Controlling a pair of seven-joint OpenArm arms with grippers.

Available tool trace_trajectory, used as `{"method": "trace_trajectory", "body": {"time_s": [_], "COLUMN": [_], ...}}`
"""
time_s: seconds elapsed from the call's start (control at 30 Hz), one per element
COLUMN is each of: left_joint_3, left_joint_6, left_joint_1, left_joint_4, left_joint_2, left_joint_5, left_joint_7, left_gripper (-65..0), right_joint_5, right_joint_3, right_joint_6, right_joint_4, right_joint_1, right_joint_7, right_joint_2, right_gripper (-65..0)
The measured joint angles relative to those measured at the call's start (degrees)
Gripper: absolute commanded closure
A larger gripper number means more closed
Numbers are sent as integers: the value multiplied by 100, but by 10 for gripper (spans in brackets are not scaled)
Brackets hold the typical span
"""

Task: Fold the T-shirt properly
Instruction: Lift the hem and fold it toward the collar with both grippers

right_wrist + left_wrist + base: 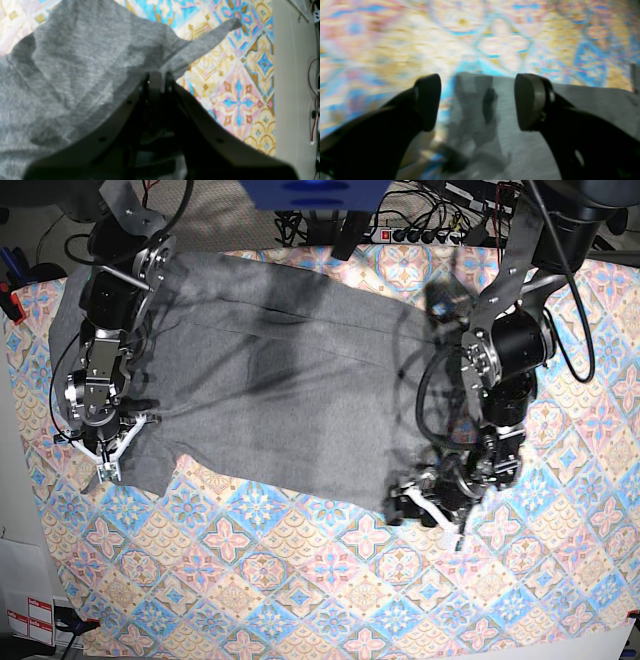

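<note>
Right gripper [108,468]: over on the left side of the base view, we see it down at the near-left corner of the T-shirt [290,390]. In its wrist view the gripper [157,75] has its fingers pinched tight together, and a fold of the grey fabric sits right at the tips, so it's got hold of the shirt's edge.

T-shirt: heather grey, spread wide across the far half of the table, with some creases and arm shadows over the middle. From the right wrist cam the cloth [75,75] drapes up off the surface, and a thin strip of it sticks out toward the upper right.

Tablecloth [300,580]: pastel tile pattern in blue, pink and yellow, bare across the whole near half of the table. It shows beside the shirt in the right wrist view [237,95] too, and as a blurry smear in the left wrist view [395,45].

Left gripper [435,505]: on the right of the base view, low at the near-right corner of the shirt. Its own cam is pretty blurry, but the gripper [477,100] fingers are spread wide apart with nothing between them, and the grey fabric [582,105] lies flat below.

Cables and power strip [425,232]: along the far edge, behind the shirt.
</note>
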Motion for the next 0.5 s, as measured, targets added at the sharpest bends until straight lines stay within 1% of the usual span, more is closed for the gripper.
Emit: {"method": "trace_trajectory", "body": {"time_s": [0.07,0.2,0.23,0.27,0.3,0.37,0.5], "left_joint_3": [0,-7,-7,-7,-13,-15,-2], "left_joint_6": [-48,48,245,531,680,616,608], "left_joint_1": [-11,52,46,33,20,35,179], "left_joint_4": [-426,-590,-584,-568,-553,-551,-568], "left_joint_2": [11,-133,-177,-210,-251,-350,-363], "left_joint_5": [9,-4,-9,-48,-48,-44,0], "left_joint_7": [-485,-562,-586,-634,-684,-684,-658], "left_gripper": [-459,-459,-459,-459,-459,-459,-459], "right_joint_5": [9,-7,-7,-4,-7,-4,-4], "right_joint_3": [0,0,0,0,0,0,0], "right_joint_6": [-7,0,0,0,0,-2,0], "right_joint_4": [48,46,46,46,48,48,48], "right_joint_1": [-79,-175,-170,-153,-131,-127,-157], "right_joint_7": [-98,-199,-192,-170,-157,-151,-168], "right_joint_2": [4,-2,0,0,0,4,2], "right_gripper": [-22,-22,-22,-22,-22,-22,-22]}}
